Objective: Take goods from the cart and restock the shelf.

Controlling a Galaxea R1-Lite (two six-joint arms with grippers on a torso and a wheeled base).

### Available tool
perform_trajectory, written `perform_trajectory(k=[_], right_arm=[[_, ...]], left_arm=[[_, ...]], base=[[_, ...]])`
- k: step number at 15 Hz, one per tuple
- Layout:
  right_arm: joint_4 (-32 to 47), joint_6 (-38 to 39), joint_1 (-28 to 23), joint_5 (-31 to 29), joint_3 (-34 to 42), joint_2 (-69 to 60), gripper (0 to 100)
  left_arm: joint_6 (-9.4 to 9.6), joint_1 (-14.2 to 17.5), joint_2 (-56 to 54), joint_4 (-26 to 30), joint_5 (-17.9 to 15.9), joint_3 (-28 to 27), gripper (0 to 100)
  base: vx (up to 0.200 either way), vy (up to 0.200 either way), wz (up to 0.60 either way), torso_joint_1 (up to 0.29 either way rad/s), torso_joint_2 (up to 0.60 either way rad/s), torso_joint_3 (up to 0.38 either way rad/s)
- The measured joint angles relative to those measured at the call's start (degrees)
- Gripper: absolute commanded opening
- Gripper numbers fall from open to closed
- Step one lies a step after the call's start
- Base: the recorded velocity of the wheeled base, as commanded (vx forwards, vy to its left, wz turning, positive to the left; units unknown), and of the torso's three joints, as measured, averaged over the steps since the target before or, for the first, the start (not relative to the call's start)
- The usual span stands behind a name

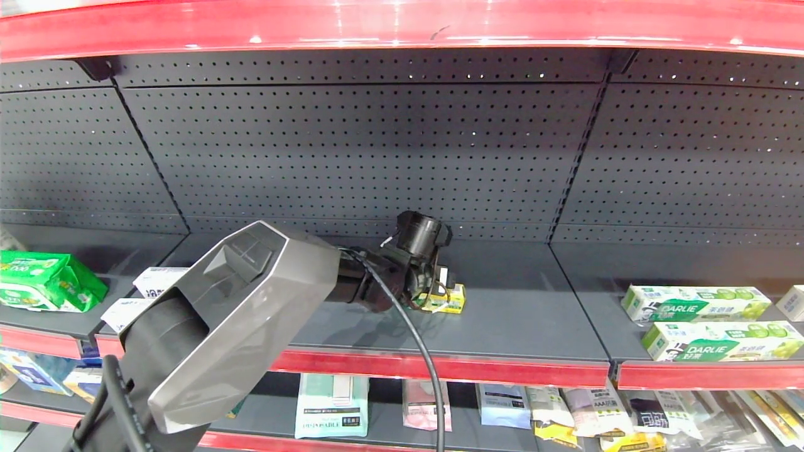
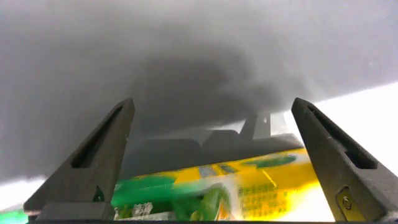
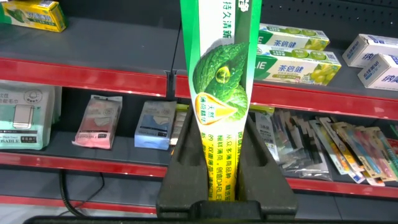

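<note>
A yellow and green toothpaste box lies on the dark middle shelf. My left gripper is at that box. In the left wrist view the box lies low between the two fingers, and the left gripper is open, its jaws spread wide. My right gripper is shut on a second green and yellow toothpaste box, held upright in front of the shelves.
Green toothpaste boxes lie on the shelf's right section, a green pack and white boxes on its left. The perforated back wall stands close behind. The lower shelf holds several packs.
</note>
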Motion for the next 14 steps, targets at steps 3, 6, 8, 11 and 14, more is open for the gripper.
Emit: perform_trajectory(k=[3,6,8,11,14], right_arm=[[0.0,0.0,0.0,0.0,0.0,0.0,0],[0.0,0.0,0.0,0.0,0.0,0.0,0],[0.0,0.0,0.0,0.0,0.0,0.0,0],[0.0,0.0,0.0,0.0,0.0,0.0,0],[0.0,0.0,0.1,0.0,0.0,0.0,0]], left_arm=[[-0.16,0.2,-0.5,0.1,0.0,0.3,100],[-1.45,0.2,-1.0,0.6,0.0,0.8,100],[-1.72,0.3,-1.3,0.7,0.0,1.5,100],[-1.83,0.5,-2.0,0.5,-1.0,3.3,100],[-2.02,1.0,-2.7,0.6,-1.2,4.4,100]], base=[[0.000,0.000,0.00,0.000,0.00,0.000],[0.000,0.000,0.00,0.000,0.00,0.000],[0.000,0.000,0.00,0.000,0.00,0.000],[0.000,0.000,0.00,0.000,0.00,0.000],[0.000,0.000,0.00,0.000,0.00,0.000]])
